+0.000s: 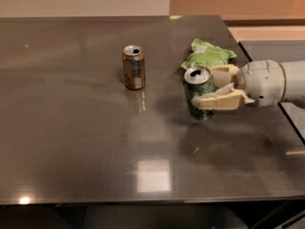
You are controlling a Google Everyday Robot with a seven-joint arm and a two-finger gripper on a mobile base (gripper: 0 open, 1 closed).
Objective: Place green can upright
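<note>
The green can (198, 87) is held upright above the dark table (71, 142), right of centre, its silver top with the pull-tab hole facing up. My gripper (214, 87) reaches in from the right, and its cream fingers (220, 100) are closed around the can's body from the right side. The near finger lies across the can's lower front; the far finger is partly hidden behind the can. The can's base is still a little above the table.
A brown-orange can (133, 67) stands upright to the left of the green can. A light green wrinkly snack bag (208, 54) lies just behind the green can and gripper. The table's right edge (267, 80) runs under my arm.
</note>
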